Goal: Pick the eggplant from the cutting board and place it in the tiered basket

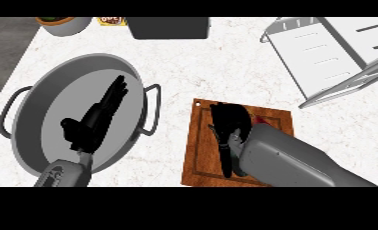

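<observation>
On the wooden cutting board (pixel 203 166), only a small dark red sliver of the eggplant (pixel 260 121) shows at the right side of my right hand (pixel 230 118). The hand lies on the board's far half with its fingers curled down over the eggplant, hiding most of it. The tiered basket (pixel 325 59), a pale grey slatted frame, stands at the far right, well apart from the board. My left hand (pixel 92 121) hovers open above a large pan, fingers straight and pointing away.
The grey two-handled pan (pixel 44 81) fills the left side of the counter. Along the back edge sit a small potted bowl (pixel 63 25), a yellow packet (pixel 111 20) and a dark box (pixel 168 27). White marble counter lies between board and basket.
</observation>
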